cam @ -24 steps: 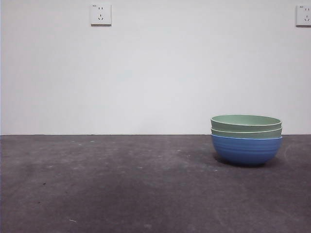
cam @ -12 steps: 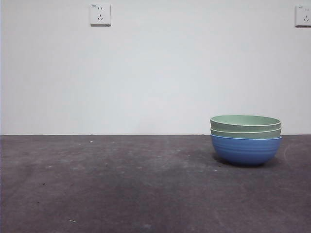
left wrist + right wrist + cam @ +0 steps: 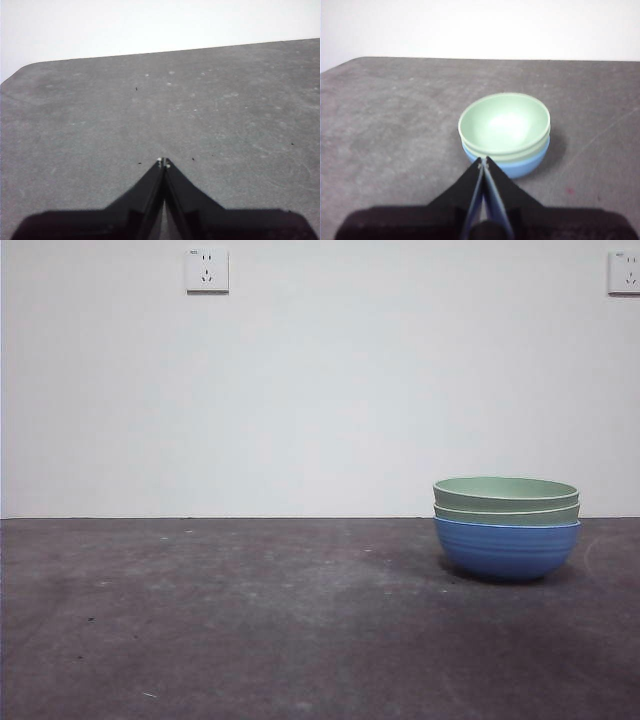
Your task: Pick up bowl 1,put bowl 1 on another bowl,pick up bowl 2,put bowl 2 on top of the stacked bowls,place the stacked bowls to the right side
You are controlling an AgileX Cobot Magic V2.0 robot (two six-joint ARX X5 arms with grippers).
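The stacked bowls stand on the dark table at the right of the front view: the blue ribbed bowl [image 3: 506, 549] at the bottom, with two pale green bowls [image 3: 506, 498] nested in it. The right wrist view looks down into the top green bowl [image 3: 504, 125], with the blue bowl [image 3: 527, 165] under it. My right gripper [image 3: 483, 161] is shut and empty, drawn back from the stack without touching it. My left gripper [image 3: 163, 162] is shut over bare table, with no bowl near it. Neither arm shows in the front view.
The grey table [image 3: 250, 620] runs to a white wall. Two wall sockets [image 3: 207, 270] sit high on the wall, one at the left and one at the far right. The table's rounded corner [image 3: 25, 70] shows in the left wrist view.
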